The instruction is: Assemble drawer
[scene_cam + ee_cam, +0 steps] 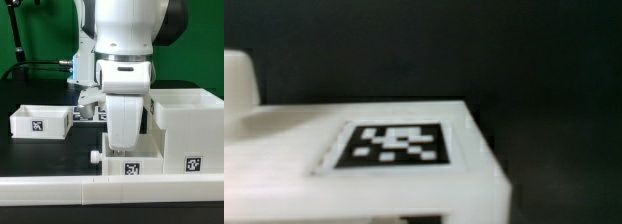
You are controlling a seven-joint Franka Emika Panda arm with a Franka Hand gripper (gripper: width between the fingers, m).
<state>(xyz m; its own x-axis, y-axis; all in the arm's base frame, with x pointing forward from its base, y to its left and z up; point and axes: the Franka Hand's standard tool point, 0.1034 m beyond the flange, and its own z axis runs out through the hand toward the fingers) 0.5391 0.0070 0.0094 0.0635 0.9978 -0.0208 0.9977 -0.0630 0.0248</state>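
Note:
A small white tray (131,166) with a tag and a side knob (95,156) sits at the front centre, right beside the tall white housing (186,125) on the exterior view's right. My gripper (126,148) reaches straight down onto this tray. The white hand hides its fingers, so I cannot tell whether they are open or shut. The wrist view shows a blurred white tagged face (393,143) very close, with no fingers clear. A second tagged tray (40,121) stands apart on the exterior view's left.
A long low white rail (100,190) runs along the front, just before the centre tray and the housing. A flat tagged piece (88,114) lies behind the gripper. A white rounded shape (239,85) shows in the wrist view. The table is black.

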